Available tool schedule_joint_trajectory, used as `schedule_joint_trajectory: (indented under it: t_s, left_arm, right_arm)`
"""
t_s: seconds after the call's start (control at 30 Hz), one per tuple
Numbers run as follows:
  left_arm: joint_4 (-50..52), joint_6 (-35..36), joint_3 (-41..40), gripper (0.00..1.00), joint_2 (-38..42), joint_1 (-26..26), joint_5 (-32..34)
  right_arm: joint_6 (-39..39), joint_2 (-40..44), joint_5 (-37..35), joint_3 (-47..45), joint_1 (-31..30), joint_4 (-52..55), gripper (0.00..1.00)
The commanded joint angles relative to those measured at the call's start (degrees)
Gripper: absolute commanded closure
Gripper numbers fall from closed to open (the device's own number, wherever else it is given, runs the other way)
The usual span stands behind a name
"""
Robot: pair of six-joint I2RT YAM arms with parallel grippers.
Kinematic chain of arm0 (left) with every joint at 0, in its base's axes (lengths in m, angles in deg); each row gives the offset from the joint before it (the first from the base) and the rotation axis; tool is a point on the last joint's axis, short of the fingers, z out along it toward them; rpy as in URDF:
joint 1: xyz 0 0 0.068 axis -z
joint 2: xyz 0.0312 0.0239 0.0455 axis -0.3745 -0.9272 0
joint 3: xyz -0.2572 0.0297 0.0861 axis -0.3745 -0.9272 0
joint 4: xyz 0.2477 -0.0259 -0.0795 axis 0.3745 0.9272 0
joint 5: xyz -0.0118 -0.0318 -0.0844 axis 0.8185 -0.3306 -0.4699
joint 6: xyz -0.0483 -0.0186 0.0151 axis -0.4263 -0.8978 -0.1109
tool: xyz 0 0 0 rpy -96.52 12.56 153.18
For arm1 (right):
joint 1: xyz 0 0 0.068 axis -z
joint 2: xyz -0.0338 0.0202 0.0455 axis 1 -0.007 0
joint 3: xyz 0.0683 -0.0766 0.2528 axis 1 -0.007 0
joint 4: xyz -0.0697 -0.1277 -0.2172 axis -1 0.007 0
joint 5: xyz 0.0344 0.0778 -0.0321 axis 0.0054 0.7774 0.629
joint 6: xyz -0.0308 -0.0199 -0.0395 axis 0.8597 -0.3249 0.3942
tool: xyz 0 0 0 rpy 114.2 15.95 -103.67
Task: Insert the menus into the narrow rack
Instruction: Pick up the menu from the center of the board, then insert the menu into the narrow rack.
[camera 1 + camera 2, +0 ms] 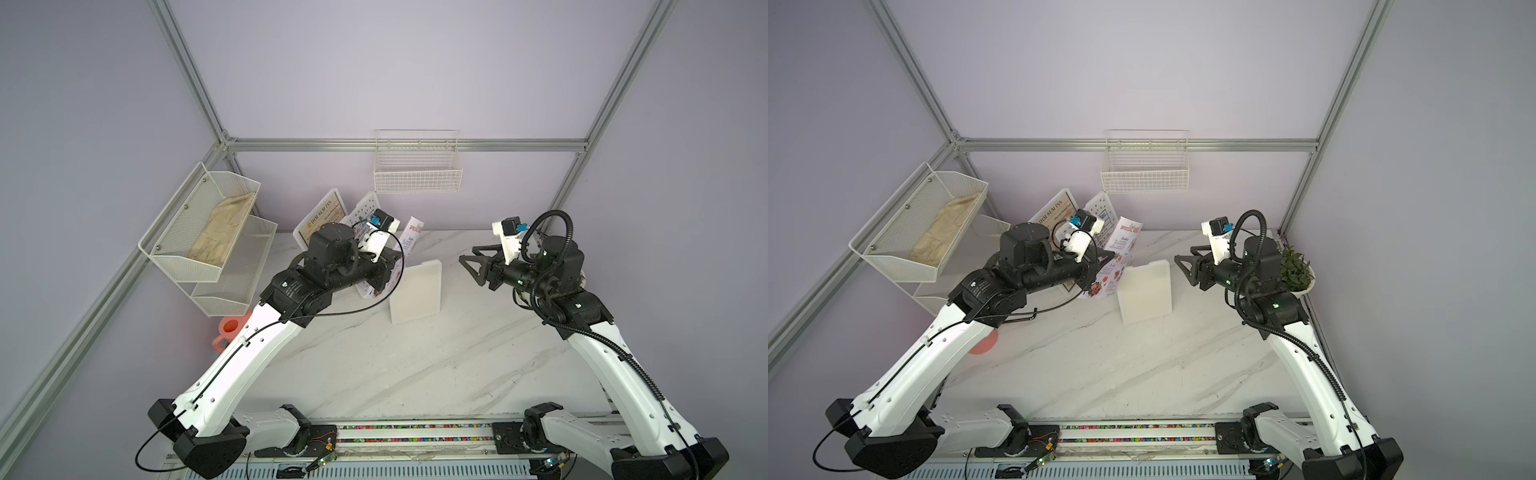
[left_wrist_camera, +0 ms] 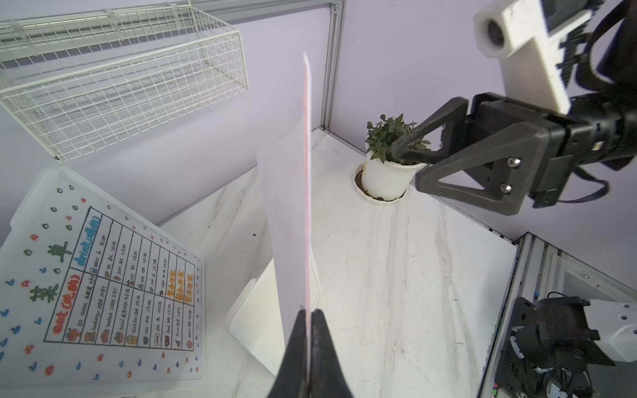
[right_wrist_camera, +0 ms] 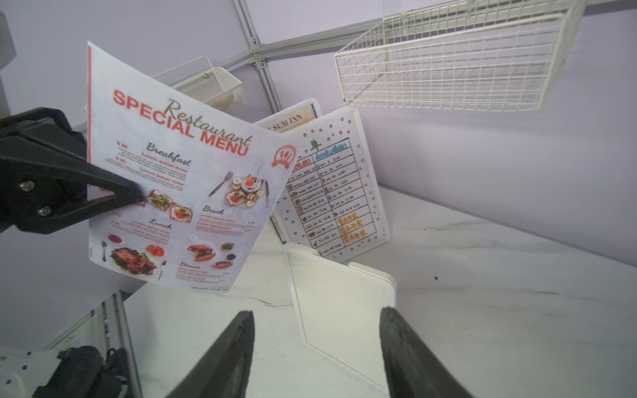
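Currently the left fingers (image 3: pixel 136 196) pinch the "SPECIAL MENU" leaflet (image 3: pixel 193 193) upright in the air.

It hangs to the left of the narrow white rack (image 3: pixel 341 296) standing mid-worktop (image 1: pixel 415 365), apparently not yet in its slot. At the worktop's back edge the "DIM SUM INN" menu (image 1: pixel 322 214) and the grid-table menu (image 3: pixel 331 186) lean against the wall. Well apart, the right fingers (image 2: pixel 410 148) stand wide, holding nothing.
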Motion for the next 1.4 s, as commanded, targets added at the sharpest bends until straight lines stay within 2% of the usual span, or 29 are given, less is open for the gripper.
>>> schedule_joint_trajectory:
  t_s: [0.0,0.03,0.1,0.2,0.33,0.43,0.63,0.83,1.1,1.37]
  left_arm:
    - [-7.71,-2.03,-1.55,1.0,2.56,-1.35,-6.87]
    - [-8.73,-1.75,-1.64,1.0,3.07,-1.62,-8.69]
    - [-10.36,-0.67,-1.64,1.0,3.89,-1.82,-12.9]
    - [-12.4,0.51,-1.3,1.0,5.0,-1.82,-18.23]
    - [-13.65,0.92,-0.12,1.0,5.54,-1.78,-23.73]
    - [-14.44,0.79,0.54,1.0,5.54,-1.82,-26.12]
    - [-17.66,-0.49,-0.56,1.0,6.07,-1.82,-27.01]
    - [-20.85,-2.03,-2.79,1.0,6.83,-2.23,-21.36]
    - [-22.32,-4.3,-4.75,1.0,7.69,-4.32,-17.25]
    - [-22.82,-5.59,-6.09,1.0,8.17,-6.07,-17.46]
  right_arm:
    - [-10.09,-2.22,17.05,-0.73,0.54,-16.25,0.28]
    - [-12.17,-3.3,20.36,-0.82,0.53,-19.85,0.2]
    - [-16.98,-5.56,26.0,-0.89,0.55,-27.35,0.13]
    - [-24.87,-8.37,30.61,-0.71,0.53,-38.51,0.12]
    - [-27.47,-10.91,32.65,1.4,-0.63,-41.78,0.11]
    - [-29.48,-12.11,33.38,2.14,-1.81,-45.52,0.08]
    - [-40.12,-15.28,34.46,3.38,-4.34,-58.74,0.07]
    - [-40.04,-15.3,33.84,4.89,-6.12,-59.83,0.19]
    - [-39.27,-13.49,31.64,5.24,-6.12,-59.83,0.35]
    - [-39.24,-14.65,30.03,6.53,-5.78,-58.97,0.51]
